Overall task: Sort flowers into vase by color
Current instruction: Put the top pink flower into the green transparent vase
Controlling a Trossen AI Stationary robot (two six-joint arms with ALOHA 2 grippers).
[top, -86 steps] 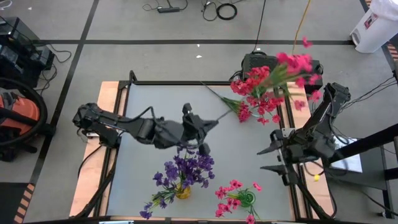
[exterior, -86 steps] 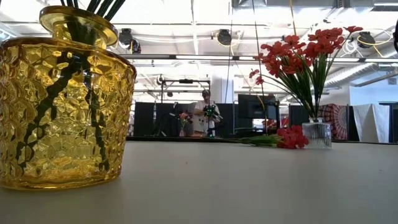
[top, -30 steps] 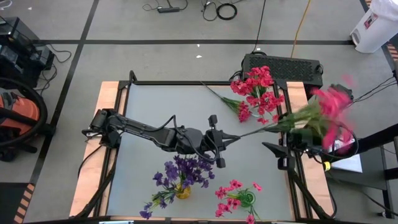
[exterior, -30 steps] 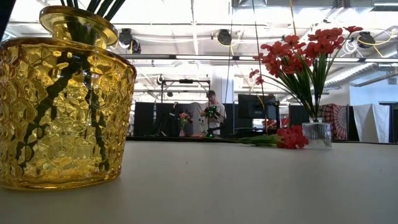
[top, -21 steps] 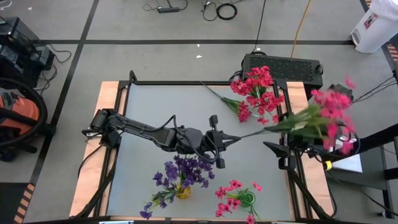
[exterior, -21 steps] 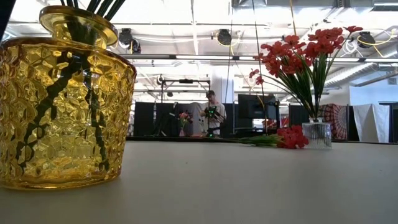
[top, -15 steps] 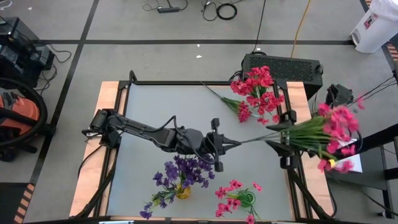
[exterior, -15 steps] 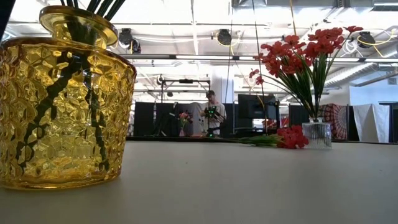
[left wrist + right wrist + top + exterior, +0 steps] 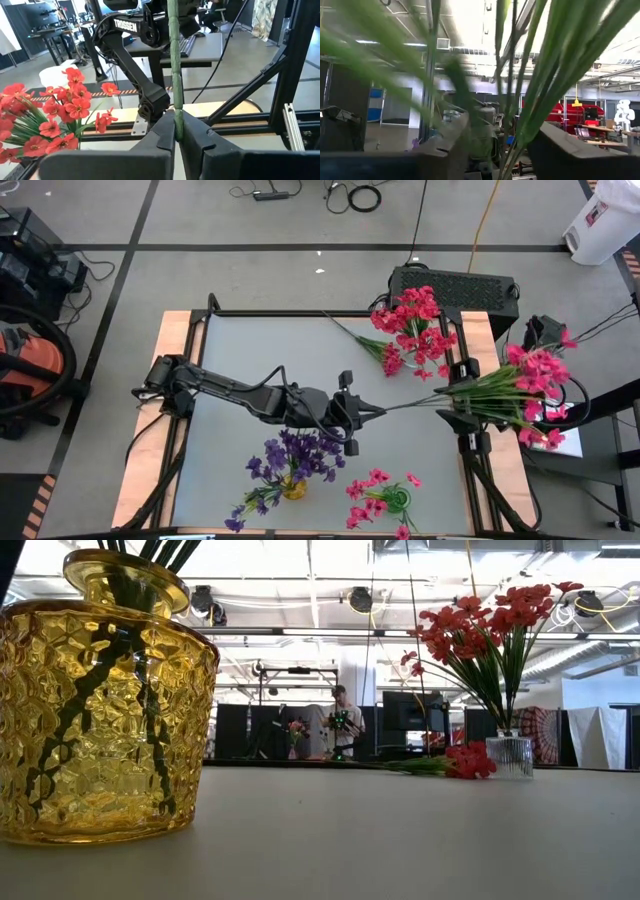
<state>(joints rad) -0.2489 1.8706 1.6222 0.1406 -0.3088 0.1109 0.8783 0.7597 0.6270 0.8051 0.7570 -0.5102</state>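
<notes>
A pink flower sprig [image 9: 500,392] hangs level above the table's right edge, its blossoms [image 9: 540,385] past the edge. My left gripper [image 9: 362,412] at mid table is shut on its stem end. My right gripper [image 9: 500,135] stands open, a finger on each side of the sprig's green leaves [image 9: 535,100]; in the high view the sprig hides part of it. Purple flowers stand in a yellow vase [image 9: 100,710], pink ones in a green vase [image 9: 398,498], red ones in a clear vase [image 9: 510,755]. A red sprig [image 9: 385,355] lies on the table beside the clear vase. My left gripper pinches the bare end of the green stem [image 9: 177,112] between its two fingers. The fingers [image 9: 162,135] come level from the table's left and lie along the stem, which runs on ahead of them. The sprig is lifted clear of the table. My right gripper has the leaves between its fingers; I cannot tell whether they touch.
The three vases stand at the near middle and the far right of the table [image 9: 250,350]. A black frame [image 9: 470,450] runs along the right edge. A dark box [image 9: 450,282] sits beyond the far right corner. A person [image 9: 340,720] stands far off in the room.
The pink sprig's blossom end has swung toward the table's near edge, out past the right edge. Its stem end has stayed in my left gripper, which has shifted a little at mid table.
</notes>
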